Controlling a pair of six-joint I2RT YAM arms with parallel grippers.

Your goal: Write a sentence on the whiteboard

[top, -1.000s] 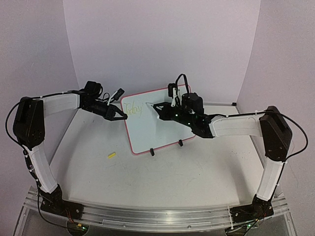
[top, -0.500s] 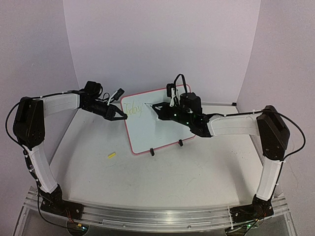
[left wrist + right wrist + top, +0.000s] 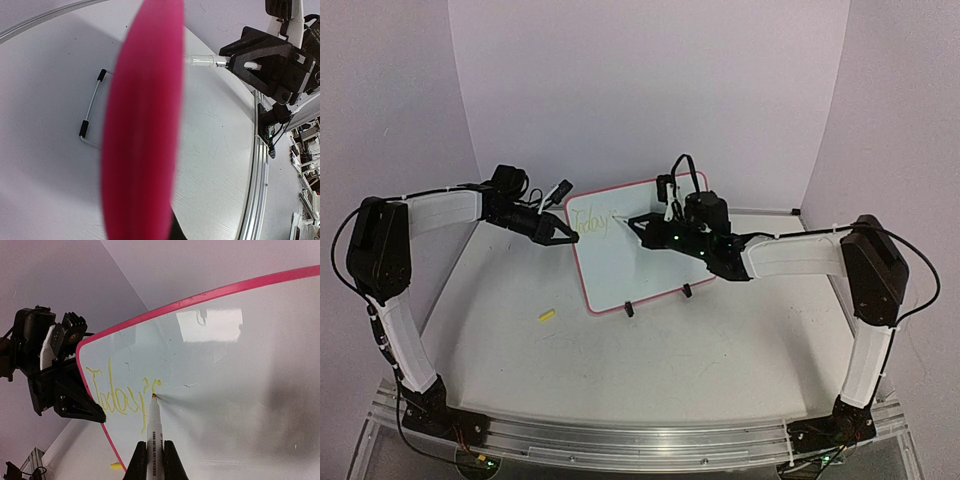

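The whiteboard [image 3: 638, 262] with its red frame stands tilted on the table, and it fills the right wrist view [image 3: 235, 370]. The sentence [image 3: 589, 220] reads "Today" in yellow-green, with two short strokes after it [image 3: 117, 397]. My right gripper [image 3: 645, 222] is shut on a white marker [image 3: 154, 432], whose tip touches the board just right of "Today". My left gripper [image 3: 566, 237] is shut on the board's left edge. Its black fingers [image 3: 75, 402] sit at the red frame. In the left wrist view the frame is a blurred red band [image 3: 142, 125] that hides the jaws.
A yellow marker cap [image 3: 547, 316] lies on the table left of the board, also low in the right wrist view [image 3: 116, 466]. Two black clip feet [image 3: 629, 310] [image 3: 686, 291] hold the board's lower edge. A wire stand [image 3: 90, 117] shows behind the board.
My right gripper has shifted slightly left with the marker, keeping its tip by the end of "Today". The left arm and the board have not moved.
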